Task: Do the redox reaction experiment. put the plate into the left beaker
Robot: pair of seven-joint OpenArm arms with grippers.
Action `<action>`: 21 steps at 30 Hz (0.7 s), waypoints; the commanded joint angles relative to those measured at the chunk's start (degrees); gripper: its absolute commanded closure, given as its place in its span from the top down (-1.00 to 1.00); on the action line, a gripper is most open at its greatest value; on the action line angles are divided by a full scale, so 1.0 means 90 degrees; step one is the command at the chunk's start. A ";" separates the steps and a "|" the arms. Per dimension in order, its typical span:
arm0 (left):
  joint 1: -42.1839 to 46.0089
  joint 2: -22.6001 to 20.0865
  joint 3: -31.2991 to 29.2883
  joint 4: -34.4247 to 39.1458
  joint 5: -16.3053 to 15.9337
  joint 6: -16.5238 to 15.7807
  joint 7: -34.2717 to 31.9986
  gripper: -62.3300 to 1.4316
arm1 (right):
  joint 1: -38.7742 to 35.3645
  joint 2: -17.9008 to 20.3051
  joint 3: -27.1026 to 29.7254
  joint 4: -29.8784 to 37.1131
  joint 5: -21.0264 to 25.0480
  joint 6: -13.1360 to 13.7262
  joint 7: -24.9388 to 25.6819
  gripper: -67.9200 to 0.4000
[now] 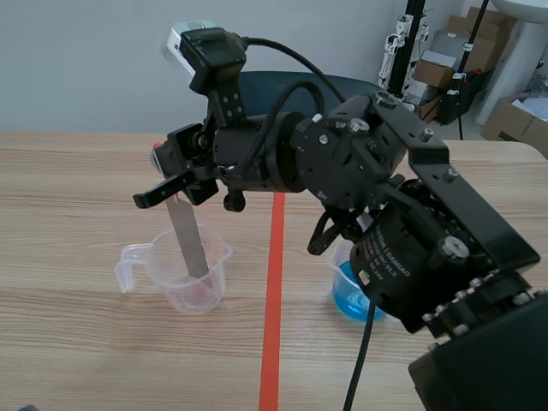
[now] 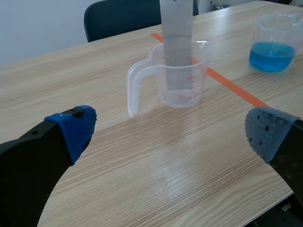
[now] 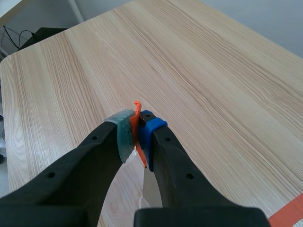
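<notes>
**One plate [image 1: 188,244], lower end inside the left beaker [image 1: 216,278]**

Step in hand, as judged: the release. Best done by easing the strip down until it rests on the bottom, then parting the jaws slowly so it leans on the rim instead of dropping. The clear beaker looks light, so any sideways drag could tip it. Lift straight up afterwards.

Right gripper [image 3: 137,130] sits above the beaker, jaws clamped on the plate's orange-tipped upper end. The grey metal hangs below the pads, slightly tilted, with its lower part under the rim. Contact with the bottom: cannot tell.

Left gripper [image 2: 170,132] is low over the table [image 2: 142,179], jaws spread wide and holding nothing, with the beaker ahead and apart.

Second beaker [image 1: 347,295], holding blue liquid, stands across the tape line, partly behind the right arm.
</notes>
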 commanded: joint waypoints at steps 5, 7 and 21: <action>0.0085 0.0029 -0.0039 0.0034 -0.0039 0.0005 -0.0092 1.00 | 0.0143 -0.0022 0.0032 -0.0131 -0.0036 0.0010 0.0398 -0.98; 0.0085 0.0029 -0.0039 0.0034 -0.0039 0.0005 -0.0092 1.00 | 0.0143 -0.0022 0.0029 -0.0236 -0.0036 0.0044 0.0493 -0.98; 0.0085 0.0029 -0.0039 0.0034 -0.0039 0.0005 -0.0092 1.00 | 0.0141 -0.0019 0.0029 -0.0423 -0.0034 0.0051 0.0627 -0.98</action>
